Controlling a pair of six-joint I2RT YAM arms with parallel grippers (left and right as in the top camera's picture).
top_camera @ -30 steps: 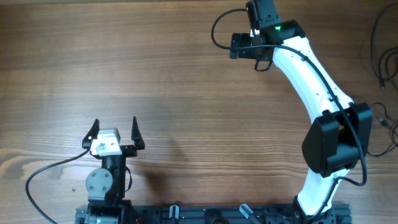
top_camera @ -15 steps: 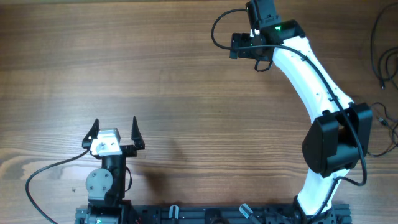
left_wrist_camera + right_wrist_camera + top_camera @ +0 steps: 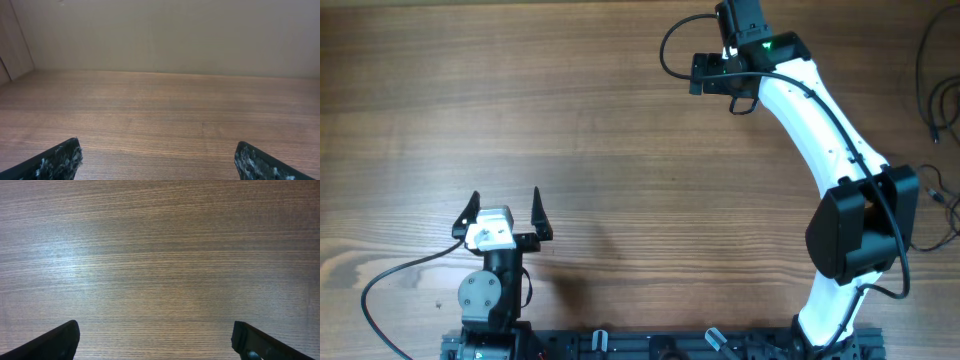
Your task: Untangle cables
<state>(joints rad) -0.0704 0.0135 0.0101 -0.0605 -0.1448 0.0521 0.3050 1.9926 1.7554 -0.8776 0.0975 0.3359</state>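
Note:
Thin black cables [image 3: 923, 70] lie at the far right edge of the table in the overhead view, partly cut off by the frame; neither wrist view shows them. My left gripper [image 3: 505, 212] is open and empty near the front left, with only bare wood between its fingers in the left wrist view [image 3: 157, 147]. My right gripper [image 3: 718, 74] reaches to the back middle of the table, well left of the cables. In the right wrist view [image 3: 155, 330] its fingers are wide apart over bare wood, holding nothing.
The wooden table [image 3: 620, 150] fills the view. The right arm's white links [image 3: 820, 130] and black elbow [image 3: 860, 230] stretch across the right side. A black rail [image 3: 660, 345] runs along the front edge. A wall [image 3: 165, 35] rises behind the table.

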